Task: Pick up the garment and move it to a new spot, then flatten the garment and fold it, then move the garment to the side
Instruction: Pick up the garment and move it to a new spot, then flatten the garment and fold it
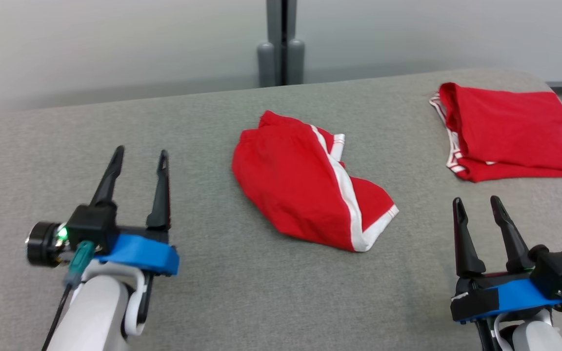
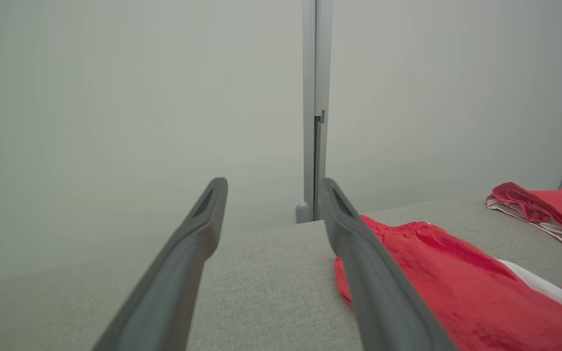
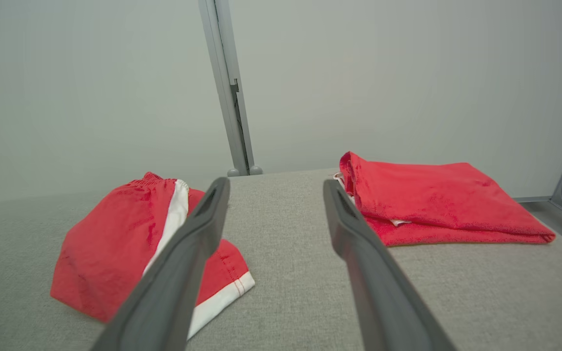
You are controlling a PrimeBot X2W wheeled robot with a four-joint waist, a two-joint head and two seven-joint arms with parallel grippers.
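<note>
The left gripper (image 1: 142, 152), two long dark fingers on a blue-banded wrist, sits farther forward than the right one, with its fingers spread wide and nothing between them. It is well to the left of the grey upright metal post (image 1: 282, 44) and much closer to the robot. The right gripper (image 1: 476, 201) is likewise spread and empty, to the right of that post. Both hover over a grey woven-fabric table (image 1: 115, 117), whose far edge meets the post against a pale plain wall (image 1: 90, 39). The crumpled red shorts with white side stripes and white hem (image 1: 300, 180) lie in a loose heap (waistband toward the post) directly in front of the post. A second red garment, folded flat (image 1: 510, 126), rests right of the post.
</note>
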